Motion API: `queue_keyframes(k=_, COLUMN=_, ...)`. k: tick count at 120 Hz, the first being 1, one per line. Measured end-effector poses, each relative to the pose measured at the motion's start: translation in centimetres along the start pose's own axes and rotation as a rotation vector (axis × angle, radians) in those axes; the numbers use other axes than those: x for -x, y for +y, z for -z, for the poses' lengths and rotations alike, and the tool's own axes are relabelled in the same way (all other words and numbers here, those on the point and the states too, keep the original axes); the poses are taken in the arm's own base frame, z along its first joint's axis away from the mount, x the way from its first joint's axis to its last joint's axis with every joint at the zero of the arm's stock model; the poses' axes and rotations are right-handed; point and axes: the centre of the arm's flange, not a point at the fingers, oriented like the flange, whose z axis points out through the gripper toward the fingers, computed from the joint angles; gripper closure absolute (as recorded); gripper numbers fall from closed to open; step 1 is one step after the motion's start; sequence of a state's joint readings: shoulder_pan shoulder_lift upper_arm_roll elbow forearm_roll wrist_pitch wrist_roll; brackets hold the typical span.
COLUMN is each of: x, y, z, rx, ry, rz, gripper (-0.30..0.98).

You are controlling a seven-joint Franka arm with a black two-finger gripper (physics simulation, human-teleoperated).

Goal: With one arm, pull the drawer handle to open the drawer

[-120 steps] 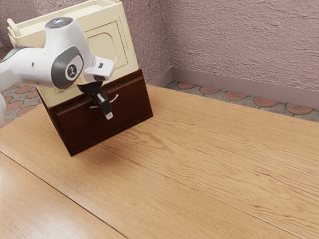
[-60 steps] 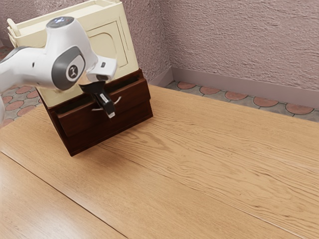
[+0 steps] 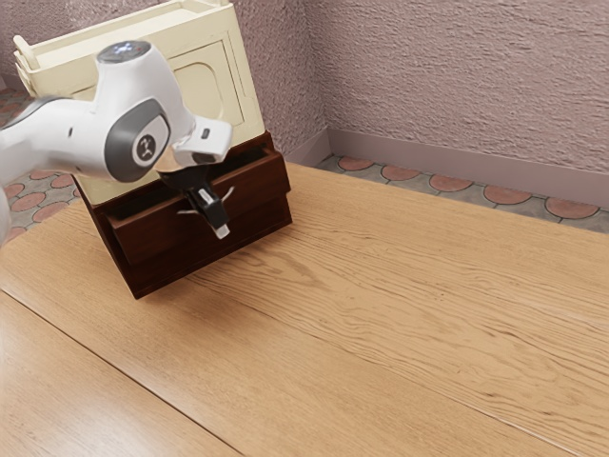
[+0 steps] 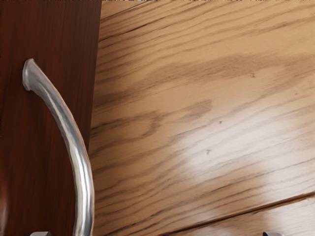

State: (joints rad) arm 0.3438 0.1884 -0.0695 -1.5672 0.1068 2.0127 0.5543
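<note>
Held the jaws of the gripper [image 3: 222, 228] wide apart around the handle [image 4: 83, 172], without a clamp on the metal. In the wrist view, had the two fingertips [image 4: 40, 234] well apart, with the handle passing between, much nearer to one than to the other. Could not tell about contact on the nearer side.

Had the drawer [image 3: 143, 238] partly open, jutting out from the dark base [image 3: 255, 227], with a shadowed gap behind its upper edge. Saw the handle on the drawer's front, silver and bowed outward, with one end plainly fixed to the brown wood. In the exterior view, saw parts of its curve on both sides of the gripper.

Reached in with the arm [image 3: 138, 143] from the exterior view's left, across the cabinet's cream top [image 3: 249, 109], with the gripper angled downward in front of the drawer. Found the cabinet on the wooden table [image 3: 400, 286], and beyond it a rough pinkish wall [image 3: 428, 76] and reddish floor tiles [image 3: 447, 184].
</note>
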Motion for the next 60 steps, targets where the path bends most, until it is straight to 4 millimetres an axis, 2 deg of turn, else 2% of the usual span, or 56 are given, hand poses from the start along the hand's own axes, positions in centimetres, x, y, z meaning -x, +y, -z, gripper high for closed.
queue_keyframes(k=12, x=0.0, y=0.8, z=0.1, rx=0.001, ry=0.000, rz=-0.002, gripper=0.24)
queue_keyframes(k=21, x=0.0, y=1.2, z=-0.1, rx=0.000, ry=0.001, rz=0.000, gripper=0.18)
queue_keyframes(k=37, x=0.0, y=1.5, z=0.0, rx=-0.003, ry=0.009, rz=0.007, gripper=0.27)
queue_keyframes(k=44, x=0.0, y=2.1, z=0.1, rx=-0.003, ry=0.012, rz=0.005, gripper=0.24)
queue_keyframes(k=53, x=0.0, y=2.7, z=0.5, rx=-0.005, ry=0.018, rz=0.004, gripper=0.30)
queue_keyframes(k=60, x=0.0, y=3.3, z=0.8, rx=-0.006, ry=0.020, rz=0.001, gripper=0.30)
